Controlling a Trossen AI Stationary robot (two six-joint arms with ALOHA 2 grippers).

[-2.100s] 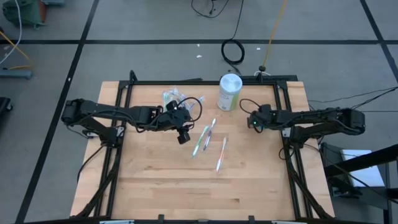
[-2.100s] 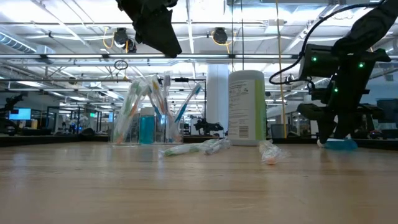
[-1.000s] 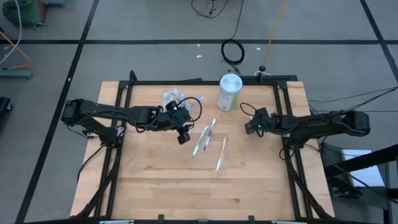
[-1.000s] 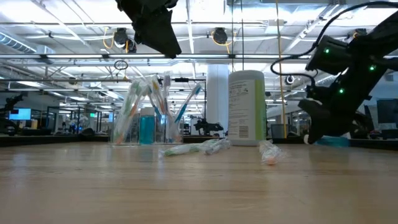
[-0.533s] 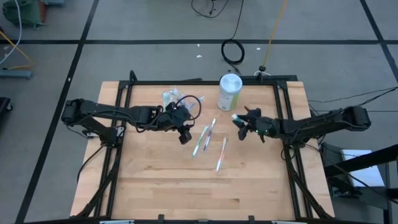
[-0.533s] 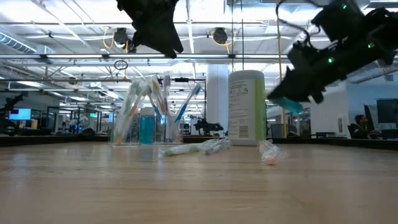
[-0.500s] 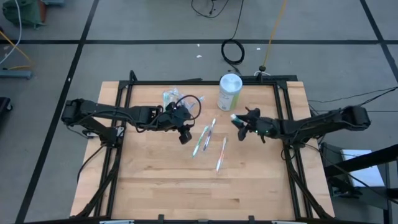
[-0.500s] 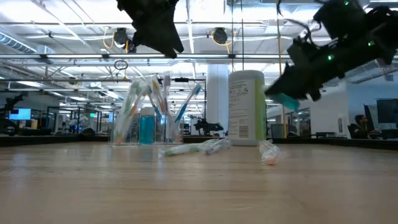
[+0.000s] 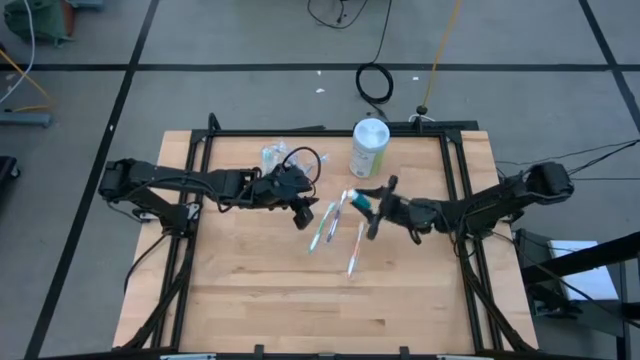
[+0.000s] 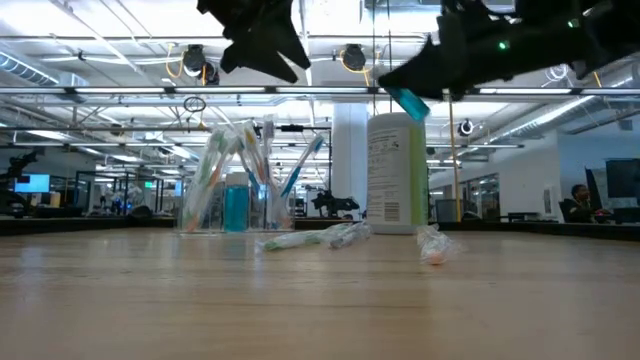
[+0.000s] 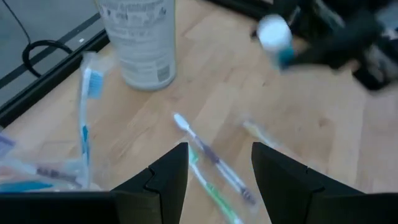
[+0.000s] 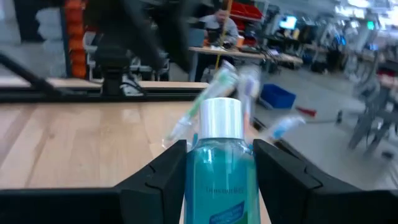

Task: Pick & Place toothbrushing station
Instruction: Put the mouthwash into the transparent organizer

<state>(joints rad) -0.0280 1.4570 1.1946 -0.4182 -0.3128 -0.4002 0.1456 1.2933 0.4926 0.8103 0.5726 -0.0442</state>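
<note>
Above wooden table (image 9: pixel 250 290), right fingers (image 12: pixel 283 180) clamp teal tube (image 12: pixel 219 171); left fingers (image 11: pixel 168 177) open.

Printed matter appears in two places, and none of it can be read. The teal tube (image 12: pixel 219 180) held between the right gripper's (image 12: pixel 217 163) jaws carries a pale line of lettering across its front, too blurred to make out. The pale-green canister (image 10: pixel 397 172) bears a label of small dark print, visible in the low and left wrist views but illegible in both.
</note>
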